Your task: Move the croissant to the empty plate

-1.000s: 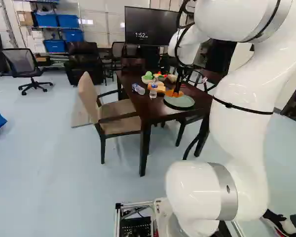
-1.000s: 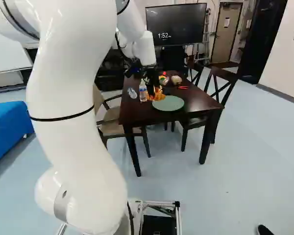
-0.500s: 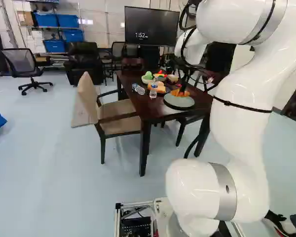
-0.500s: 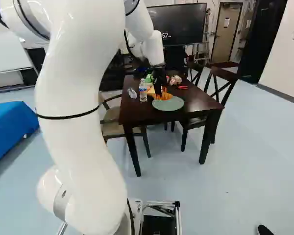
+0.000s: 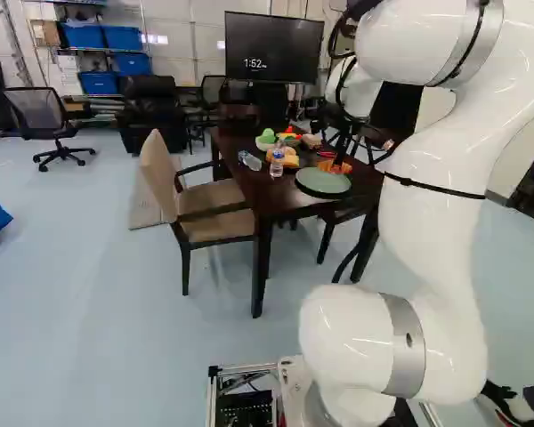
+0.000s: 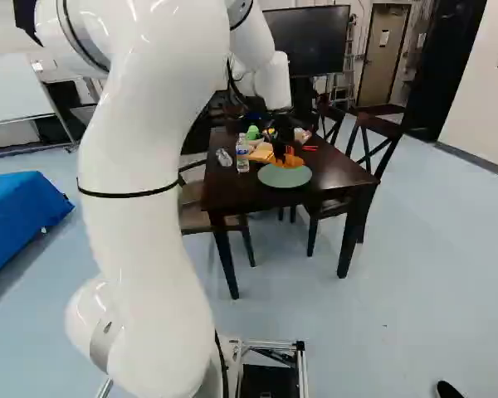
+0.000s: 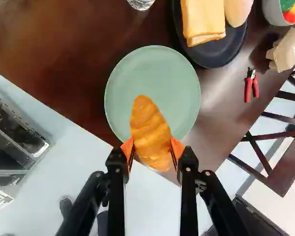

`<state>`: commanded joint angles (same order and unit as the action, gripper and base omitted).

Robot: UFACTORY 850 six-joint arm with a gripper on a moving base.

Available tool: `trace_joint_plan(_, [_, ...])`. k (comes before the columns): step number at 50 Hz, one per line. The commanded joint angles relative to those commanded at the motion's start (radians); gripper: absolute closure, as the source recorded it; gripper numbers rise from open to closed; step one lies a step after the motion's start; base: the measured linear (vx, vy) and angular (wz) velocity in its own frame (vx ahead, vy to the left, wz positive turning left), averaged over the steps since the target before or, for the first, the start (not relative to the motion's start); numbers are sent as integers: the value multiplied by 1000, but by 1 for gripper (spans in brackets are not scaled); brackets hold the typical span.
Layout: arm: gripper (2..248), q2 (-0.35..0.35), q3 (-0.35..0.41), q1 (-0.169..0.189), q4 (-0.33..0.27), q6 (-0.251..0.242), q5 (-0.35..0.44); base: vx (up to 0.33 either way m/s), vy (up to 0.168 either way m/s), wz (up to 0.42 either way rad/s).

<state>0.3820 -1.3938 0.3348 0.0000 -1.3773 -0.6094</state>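
Observation:
In the right base view my gripper (image 6: 280, 146) hangs over the table with the croissant (image 6: 290, 162) at its tips, by the far side of the green plate (image 6: 284, 177). Seen from the wrist, my gripper (image 7: 152, 147) has both orange pads pressed against the sides of the croissant (image 7: 149, 123). One end of the croissant overlaps the green plate (image 7: 174, 83); its other end reaches past the rim toward the gripper. Nothing else lies on the visible part of that plate. The croissant hides a strip of the plate and its rim.
A dark plate (image 7: 215, 59) with bread slices (image 7: 203, 19) stands beside the green one. Around them are a water bottle (image 5: 277, 164), red-handled pliers (image 7: 251, 87), a carton (image 7: 287, 49) and a bowl (image 7: 274, 11). Chairs (image 5: 205, 211) flank the table (image 6: 232, 190).
My arm has carried the croissant rightward in both base views, along the far side of the green plate. The base and the plate have stayed put.

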Motion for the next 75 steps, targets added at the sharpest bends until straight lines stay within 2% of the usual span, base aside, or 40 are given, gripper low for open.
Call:
trace_joint_plan(23, [135,33,-35,-7,0,0,0,0,0,0])
trace_joint_plan(45, [135,129,-103,-32,0,0,0,0,0,0])
trace_joint_plan(66, [135,181,-114,-33,0,0,0,0,0,0])
trace_joint_plan(75, [133,181,-114,-33,0,0,0,0,0,0])
